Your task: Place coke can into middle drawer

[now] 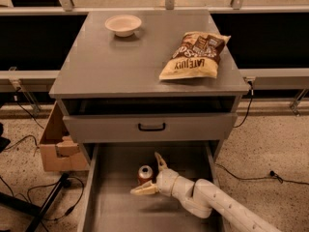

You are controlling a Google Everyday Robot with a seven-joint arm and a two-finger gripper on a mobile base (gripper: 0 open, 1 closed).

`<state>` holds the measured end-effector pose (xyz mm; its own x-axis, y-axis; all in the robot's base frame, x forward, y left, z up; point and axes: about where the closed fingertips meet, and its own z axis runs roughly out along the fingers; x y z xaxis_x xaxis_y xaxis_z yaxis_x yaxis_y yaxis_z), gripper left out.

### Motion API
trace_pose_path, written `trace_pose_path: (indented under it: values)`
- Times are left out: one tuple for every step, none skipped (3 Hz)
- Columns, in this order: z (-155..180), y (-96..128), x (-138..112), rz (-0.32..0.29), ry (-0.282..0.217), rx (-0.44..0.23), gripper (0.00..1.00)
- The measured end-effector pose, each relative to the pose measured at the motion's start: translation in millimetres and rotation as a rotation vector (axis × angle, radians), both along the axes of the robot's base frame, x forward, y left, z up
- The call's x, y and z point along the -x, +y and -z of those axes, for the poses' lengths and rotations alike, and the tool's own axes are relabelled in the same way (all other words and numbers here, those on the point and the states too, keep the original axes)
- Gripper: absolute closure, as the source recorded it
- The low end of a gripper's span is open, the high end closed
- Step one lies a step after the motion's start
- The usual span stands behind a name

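Note:
The coke can (145, 173), red with a silver top, stands upright on the grey floor of the pulled-out middle drawer (116, 207), near its centre. My gripper (146, 175) reaches into the drawer from the lower right on a white arm. It is open, with one finger behind and to the right of the can and the other in front of it to the left. The can stands between the spread fingers, free of their grip.
On the cabinet top are a white bowl (123, 24) at the back left and a chip bag (193, 56) at the right. The upper drawer front with a black handle (151, 127) hangs just above the open drawer. A cardboard box (58, 144) and cables lie on the floor at the left.

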<state>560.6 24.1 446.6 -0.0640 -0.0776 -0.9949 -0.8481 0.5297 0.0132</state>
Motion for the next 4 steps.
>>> trace_pose_path:
  values:
    - [-5, 3, -1, -0.012, 0.000, 0.010, 0.00]
    - [-27, 0, 15, -0.093, 0.066, 0.076, 0.00]
    - [-50, -13, 37, -0.206, 0.136, 0.164, 0.00]
    - [-83, -34, 51, -0.329, 0.232, 0.271, 0.00]
